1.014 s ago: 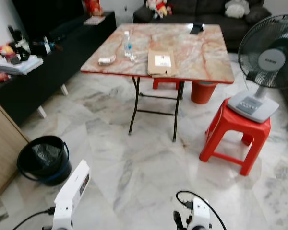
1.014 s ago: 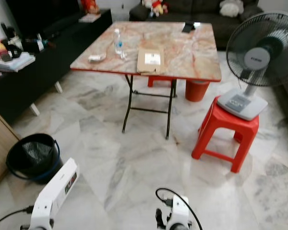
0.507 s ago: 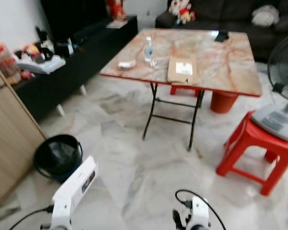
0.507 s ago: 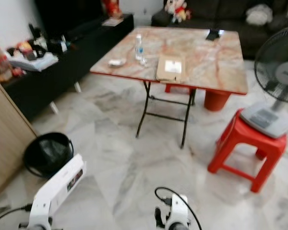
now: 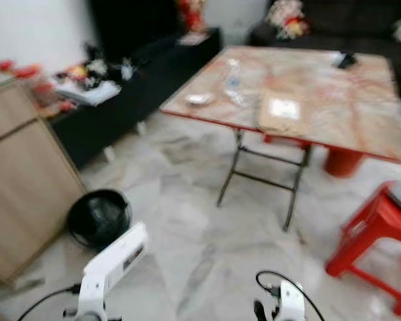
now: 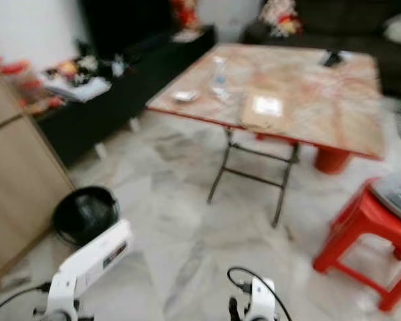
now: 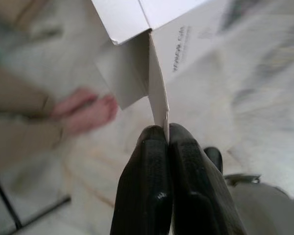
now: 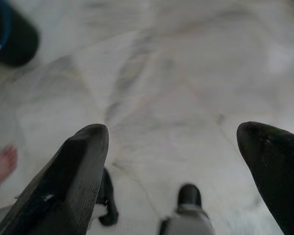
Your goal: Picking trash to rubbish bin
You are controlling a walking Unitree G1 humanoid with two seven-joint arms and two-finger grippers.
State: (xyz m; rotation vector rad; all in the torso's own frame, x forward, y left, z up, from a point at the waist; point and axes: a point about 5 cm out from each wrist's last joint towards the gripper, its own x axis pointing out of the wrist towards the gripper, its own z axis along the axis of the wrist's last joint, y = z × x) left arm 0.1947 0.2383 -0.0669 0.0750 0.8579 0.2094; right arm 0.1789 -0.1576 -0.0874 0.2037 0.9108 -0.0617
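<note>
Marble floor (image 5: pixel 187 221): black bin (image 5: pixel 99 216) beside wooden cabinet (image 5: pixel 20 180).

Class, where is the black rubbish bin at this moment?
In the left eye view, the black rubbish bin stands on the marble floor at the robot's left, beside the wooden cabinet, just beyond the white box.

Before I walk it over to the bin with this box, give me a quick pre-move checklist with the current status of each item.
1. Left hand pinching the white box: ok, fingers closed on a flap edge.
2. Grip security: cannot tell; only a thin edge is held.
3. Black bin in sight: ok, on the floor ahead-left beside the wooden cabinet.
4. Bin open: ok, no lid seen.
5. Right hand free: ok, open and holding nothing.
6. Person nearby: not ok, a bare foot shows close to the left hand.
</note>
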